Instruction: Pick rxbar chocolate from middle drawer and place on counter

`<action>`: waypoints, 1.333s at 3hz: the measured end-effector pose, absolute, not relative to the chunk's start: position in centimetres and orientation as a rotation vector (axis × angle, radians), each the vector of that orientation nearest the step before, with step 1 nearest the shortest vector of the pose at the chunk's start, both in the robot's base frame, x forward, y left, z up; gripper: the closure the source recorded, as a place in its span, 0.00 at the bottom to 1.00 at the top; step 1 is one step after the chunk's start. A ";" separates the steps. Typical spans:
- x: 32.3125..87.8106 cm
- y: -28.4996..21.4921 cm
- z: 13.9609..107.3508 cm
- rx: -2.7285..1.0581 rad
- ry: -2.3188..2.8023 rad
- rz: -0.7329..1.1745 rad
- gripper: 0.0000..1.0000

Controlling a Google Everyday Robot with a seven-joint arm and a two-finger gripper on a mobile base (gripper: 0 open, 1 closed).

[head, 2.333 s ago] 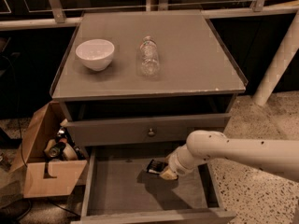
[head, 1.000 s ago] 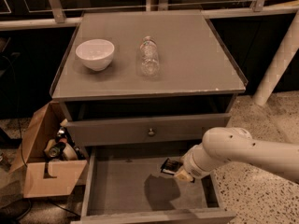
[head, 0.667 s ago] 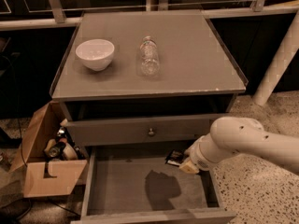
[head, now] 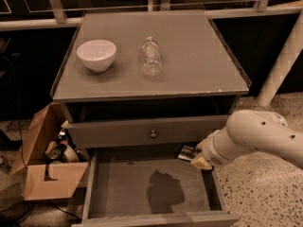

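Observation:
The rxbar chocolate [head: 186,152], a small black bar with white print, is held at the tip of my gripper [head: 193,156], just above the right rear part of the open middle drawer [head: 118,188]. The gripper is shut on the bar and sits right of the drawer's middle, below the closed drawer front. My white arm [head: 255,136] reaches in from the right. The bar's shadow falls on the drawer floor. The grey counter [head: 189,56] lies above and behind.
A white bowl [head: 96,54] and a clear plastic bottle [head: 151,56] lying on its side sit on the counter's left and middle. A closed drawer front with a round knob [head: 152,134] is above the open drawer. A cardboard box [head: 42,174] stands on the floor at left, a white post [head: 284,56] at right.
My gripper has risen from the drawer floor and moved right and back with the bar in it. The bar is off the floor, leaving only a shadow there.

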State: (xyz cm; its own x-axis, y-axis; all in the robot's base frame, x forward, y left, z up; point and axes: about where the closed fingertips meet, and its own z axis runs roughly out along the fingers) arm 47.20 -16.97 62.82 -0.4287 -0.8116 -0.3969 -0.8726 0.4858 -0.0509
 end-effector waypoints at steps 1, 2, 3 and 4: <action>47.5 -17.0 63.0 -1.386 2.370 0.246 1.00; 48.0 -19.0 66.5 -1.326 2.349 0.185 1.00; 48.2 -21.3 71.0 -1.257 2.323 0.078 1.00; 48.2 -21.6 72.1 -1.247 2.314 0.053 1.00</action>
